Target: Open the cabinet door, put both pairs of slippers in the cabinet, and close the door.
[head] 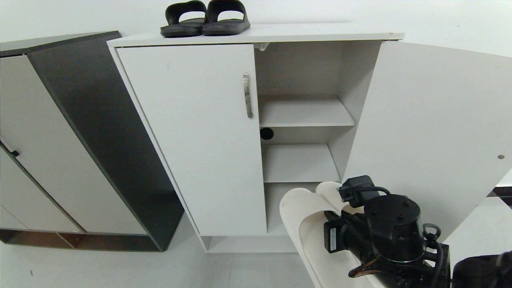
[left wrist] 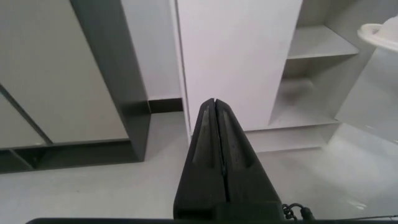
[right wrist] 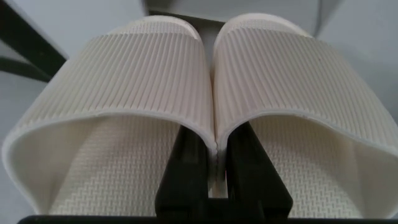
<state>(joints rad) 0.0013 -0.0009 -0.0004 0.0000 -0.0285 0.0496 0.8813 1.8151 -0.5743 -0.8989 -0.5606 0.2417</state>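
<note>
My right end effector (right wrist: 214,158) is clamped on the white slippers (head: 304,212) — fingers inside, pinching the two adjoining straps together — with their toes just before the lowest compartment of the cabinet (head: 192,140), whose right door (head: 432,132) stands wide open. My left end effector (left wrist: 214,109) is closed and empty. The black slippers (head: 206,18) sit on the cabinet's top.

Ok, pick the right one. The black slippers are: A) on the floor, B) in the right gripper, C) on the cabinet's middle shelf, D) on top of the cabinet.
D: the black slippers sit on the cabinet top; the right gripper grips the white slippers.
</note>
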